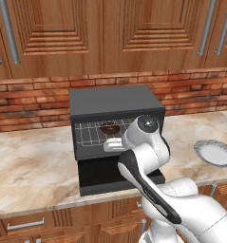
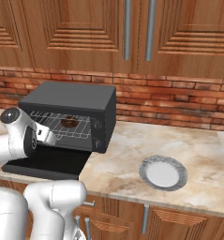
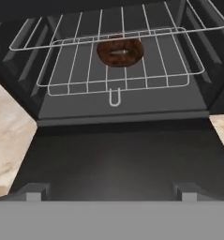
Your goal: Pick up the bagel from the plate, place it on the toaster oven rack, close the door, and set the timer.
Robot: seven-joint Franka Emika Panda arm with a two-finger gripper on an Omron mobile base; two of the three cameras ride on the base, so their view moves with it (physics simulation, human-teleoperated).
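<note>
The dark brown bagel (image 3: 120,51) lies on the silver wire toaster oven rack (image 3: 80,77), toward its back, inside the black oven (image 1: 115,102). From the base cameras the bagel (image 1: 109,128) (image 2: 69,123) shows through the open front. The door (image 3: 118,159) hangs folded down flat in front of the cavity (image 1: 100,178) (image 2: 48,164). My gripper (image 3: 111,192) hovers over the door just outside the opening, open, with its fingertips (image 3: 33,192) wide apart and nothing between them. The white plate (image 1: 215,153) (image 2: 162,172) sits bare on the counter to the oven's right.
The oven's control knobs (image 2: 98,125) sit on its right front panel. A brick wall runs behind the marble counter, with wooden cabinets above. My own arm (image 1: 143,161) crosses in front of the oven's right half.
</note>
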